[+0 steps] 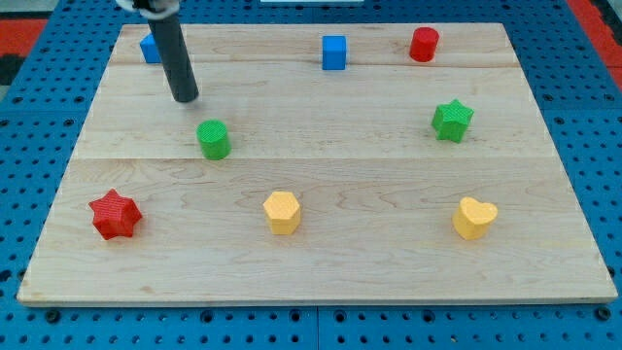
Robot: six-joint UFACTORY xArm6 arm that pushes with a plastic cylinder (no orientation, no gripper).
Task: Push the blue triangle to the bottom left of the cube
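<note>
The blue triangle (149,48) lies near the board's top left corner, partly hidden behind my rod. The blue cube (334,52) stands at the view's top, right of centre. My tip (185,98) rests on the board just below and to the right of the blue triangle, far to the left of the cube and a little above the green cylinder (214,139).
A red cylinder (424,44) sits at the top right, a green star (452,120) at the right, a red star (116,215) at the bottom left, a yellow hexagon (283,212) at the bottom centre, a yellow heart (474,218) at the bottom right. The wooden board (321,272) lies on a blue pegboard.
</note>
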